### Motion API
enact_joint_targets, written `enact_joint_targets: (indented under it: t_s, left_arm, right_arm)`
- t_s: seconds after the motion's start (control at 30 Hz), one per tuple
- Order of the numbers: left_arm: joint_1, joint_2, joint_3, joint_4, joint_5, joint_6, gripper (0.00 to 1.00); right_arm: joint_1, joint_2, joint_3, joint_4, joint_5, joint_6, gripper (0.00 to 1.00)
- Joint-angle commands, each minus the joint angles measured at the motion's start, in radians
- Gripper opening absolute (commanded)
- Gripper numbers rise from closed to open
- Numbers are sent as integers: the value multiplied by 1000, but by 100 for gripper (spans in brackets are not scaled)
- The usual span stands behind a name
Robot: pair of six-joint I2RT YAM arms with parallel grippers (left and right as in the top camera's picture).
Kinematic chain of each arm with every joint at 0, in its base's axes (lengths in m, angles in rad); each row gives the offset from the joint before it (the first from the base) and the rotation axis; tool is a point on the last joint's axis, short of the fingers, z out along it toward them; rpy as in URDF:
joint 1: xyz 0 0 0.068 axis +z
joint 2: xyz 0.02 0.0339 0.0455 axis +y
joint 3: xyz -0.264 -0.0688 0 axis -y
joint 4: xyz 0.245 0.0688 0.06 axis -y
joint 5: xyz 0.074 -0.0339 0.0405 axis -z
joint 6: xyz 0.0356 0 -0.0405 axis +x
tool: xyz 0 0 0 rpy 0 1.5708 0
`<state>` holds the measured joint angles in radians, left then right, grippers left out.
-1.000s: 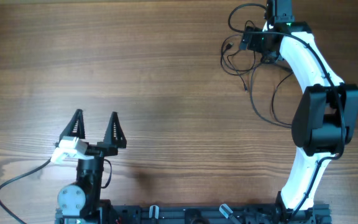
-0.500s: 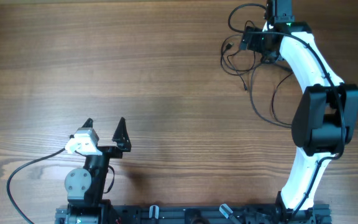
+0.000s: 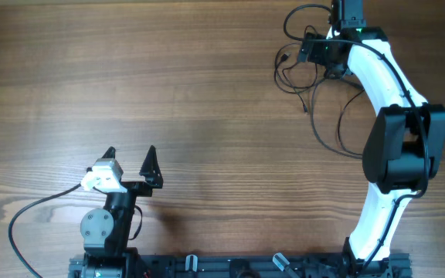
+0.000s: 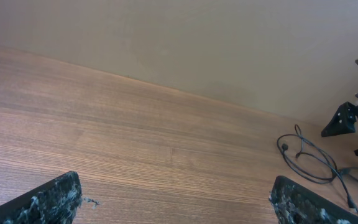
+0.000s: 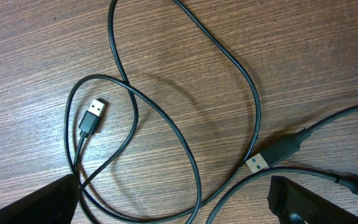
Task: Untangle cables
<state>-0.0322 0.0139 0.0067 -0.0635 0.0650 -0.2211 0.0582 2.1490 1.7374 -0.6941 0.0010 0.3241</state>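
Note:
The cables [image 3: 324, 100] are thin black cords lying tangled in loops at the table's back right. They also show small at the right edge of the left wrist view [image 4: 309, 158]. In the right wrist view a looping cord [image 5: 185, 149] crosses itself, with a small USB plug [image 5: 92, 116] at left and a larger silver-tipped plug [image 5: 275, 154] at right. My right gripper [image 5: 173, 205] is open, just above these loops, holding nothing. It sits over the tangle in the overhead view [image 3: 321, 52]. My left gripper [image 3: 130, 158] is open and empty at the front left, far from the cables.
The left arm's thicker black wire [image 3: 29, 216] curves along the front left of the wooden table [image 3: 191, 93]. The right arm [image 3: 392, 131] arches over the right side. A beige wall [image 4: 197, 43] rises behind the table's far edge.
The left arm has drawn back toward its base and turned a little, mostly in the first half second. The right arm and the cables have not moved.

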Motion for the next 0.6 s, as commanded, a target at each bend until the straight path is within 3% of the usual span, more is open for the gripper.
enact_joint_targets:
  t_s: [0.0, 0.27, 0.57]
  left_arm:
    - [6, -8, -1, -11, -6, 24, 100]
    - [6, -8, -1, -11, -6, 24, 100]
    - [6, -8, -1, -11, -6, 24, 100]
  right_arm:
    - [3, 5, 4, 2, -2, -9, 100]
    - [73, -179, 4, 1, -2, -9, 100]
    - [93, -773, 4, 1, -2, -9, 100]
